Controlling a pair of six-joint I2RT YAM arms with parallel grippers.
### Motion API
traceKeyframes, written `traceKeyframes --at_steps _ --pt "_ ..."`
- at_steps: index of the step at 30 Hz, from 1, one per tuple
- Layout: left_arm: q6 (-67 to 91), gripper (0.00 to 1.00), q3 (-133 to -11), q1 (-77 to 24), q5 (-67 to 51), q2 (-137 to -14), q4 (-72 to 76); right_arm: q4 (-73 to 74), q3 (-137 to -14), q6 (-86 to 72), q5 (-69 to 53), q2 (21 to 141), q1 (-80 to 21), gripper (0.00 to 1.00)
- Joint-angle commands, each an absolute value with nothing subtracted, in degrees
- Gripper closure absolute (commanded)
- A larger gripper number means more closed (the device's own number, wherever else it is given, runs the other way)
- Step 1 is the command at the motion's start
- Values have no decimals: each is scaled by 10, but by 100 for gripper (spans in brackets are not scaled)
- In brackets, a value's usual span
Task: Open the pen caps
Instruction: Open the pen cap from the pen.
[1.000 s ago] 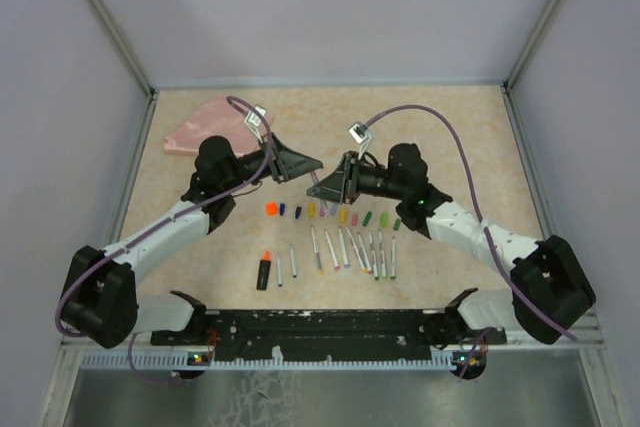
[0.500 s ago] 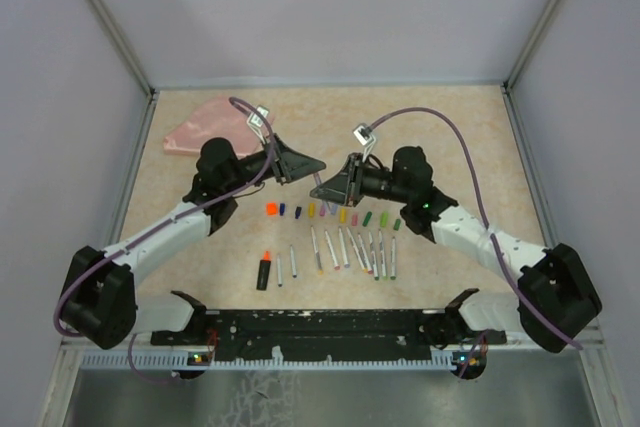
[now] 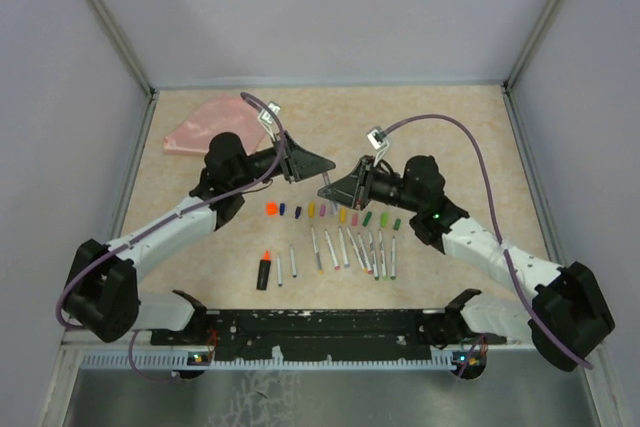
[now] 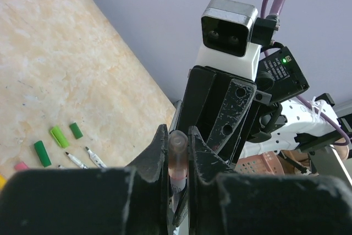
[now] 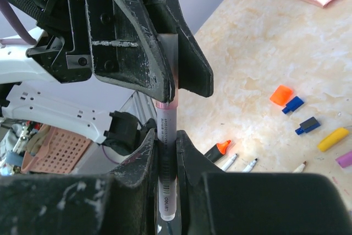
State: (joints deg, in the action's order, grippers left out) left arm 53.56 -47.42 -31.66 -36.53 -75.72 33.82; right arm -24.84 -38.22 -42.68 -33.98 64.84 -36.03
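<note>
Top view: the left gripper and right gripper meet tip to tip above the middle of the table, with loose caps in a row beneath them on the side toward the near edge. Left wrist: the jaws are pinched tight on a pale pink cap. Right wrist: the jaws are nearly closed and clamp the pen by its barrel, with the cap end up in the other arm's fingers.

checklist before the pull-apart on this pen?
1. Right gripper shut on thin white pen barrel: ok.
2. Left gripper shut on pale pink translucent cap: ok.
3. Both grippers in line along the pen: ok.
4. Pen held above beige table, off the row of loose coloured caps: ok.
5. Cap already loosened from barrel: cannot tell.
</note>
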Motion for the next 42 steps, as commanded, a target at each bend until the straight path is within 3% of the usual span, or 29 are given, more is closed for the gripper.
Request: traceKeyframes --at_steps 1,14,42 --pt "497 100 -525 -298 -268 -766 371 -227 -360 -423 -392 609 -367 100" --pt "459 100 -610 -284 -184 -782 333 -212 -340 -428 -381 579 -368 100" --pt "435 100 -730 -227 -198 -854 385 -185 -332 -431 -358 553 -368 100"
